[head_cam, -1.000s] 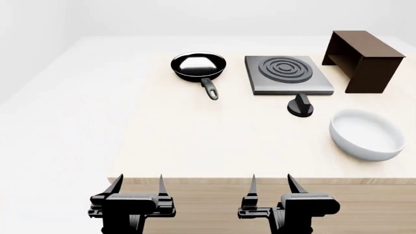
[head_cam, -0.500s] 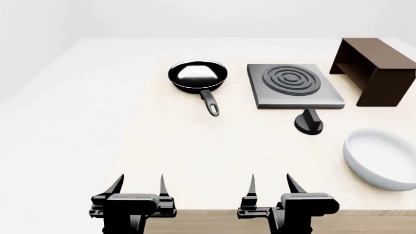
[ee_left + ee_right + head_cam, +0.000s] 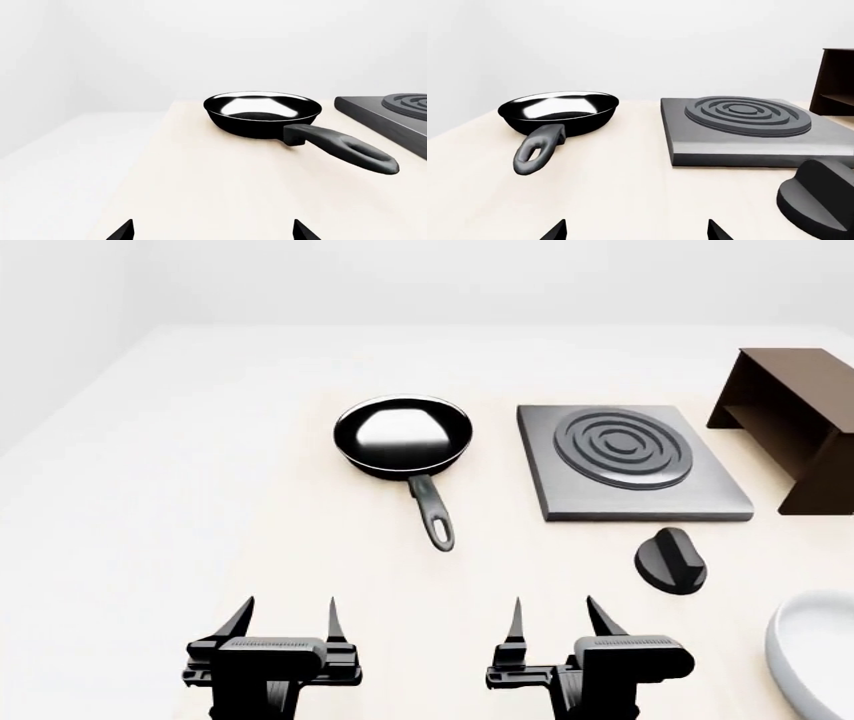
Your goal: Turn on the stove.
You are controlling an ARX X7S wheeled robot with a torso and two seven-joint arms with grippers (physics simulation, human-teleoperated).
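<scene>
The stove (image 3: 627, 465) is a flat grey square plate with dark concentric rings, at the table's right middle. Its round black knob (image 3: 671, 560) lies on the table just in front of it. The stove (image 3: 740, 127) and knob (image 3: 817, 200) also show in the right wrist view, and the stove's edge (image 3: 393, 117) shows in the left wrist view. My left gripper (image 3: 287, 625) and right gripper (image 3: 554, 622) are both open and empty, low at the near side. The right gripper is near-left of the knob and clear of it.
A black frying pan (image 3: 403, 437) sits left of the stove, handle pointing toward me. A dark brown wooden box (image 3: 794, 415) stands at the right. A white bowl (image 3: 814, 655) is at the near right edge. The table (image 3: 267, 540) is creamy white.
The view has moved forward over the table: pan, stove, knob and bowl have all shifted lower and nearer. The table's front edge is out of view. Both grippers stay open.
</scene>
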